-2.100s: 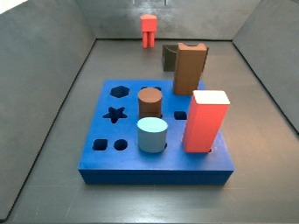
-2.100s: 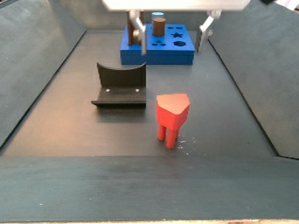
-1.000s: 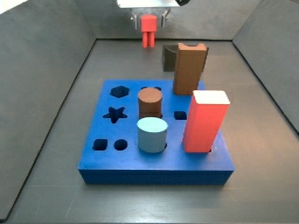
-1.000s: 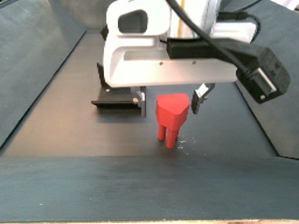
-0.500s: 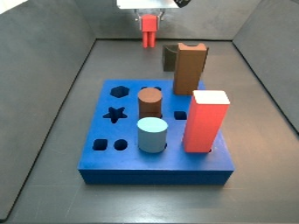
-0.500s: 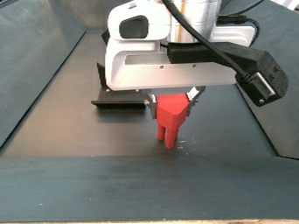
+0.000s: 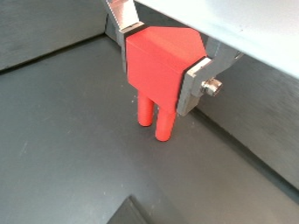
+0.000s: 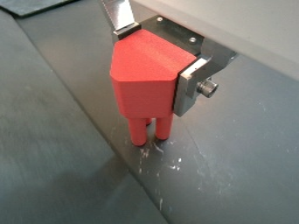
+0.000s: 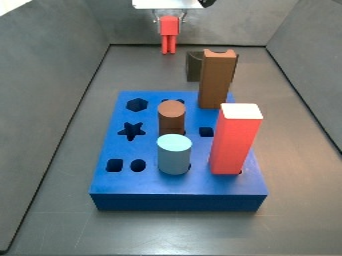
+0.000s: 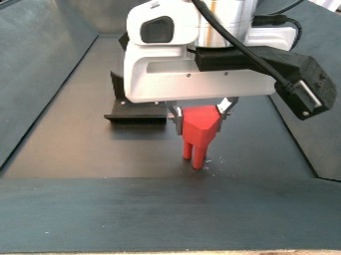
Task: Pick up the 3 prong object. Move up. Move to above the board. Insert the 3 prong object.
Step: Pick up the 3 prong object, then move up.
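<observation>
The small red-orange plastic 3 prong object [image 7: 159, 68] is clamped between the gripper [image 7: 162, 54] fingers, prongs touching the dark floor [image 8: 222, 188], well apart from the thick blue square board [image 9: 181, 190].

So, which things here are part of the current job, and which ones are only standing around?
Part of the job:
- 3 prong object, standing on the floor between the tool's fingers
- tool, down around that piece
- board, blue, with cut-out holes

Only standing around:
- red block, on the board
- brown notched block
- brown cylinder
- light blue cylinder
- fixture
</observation>
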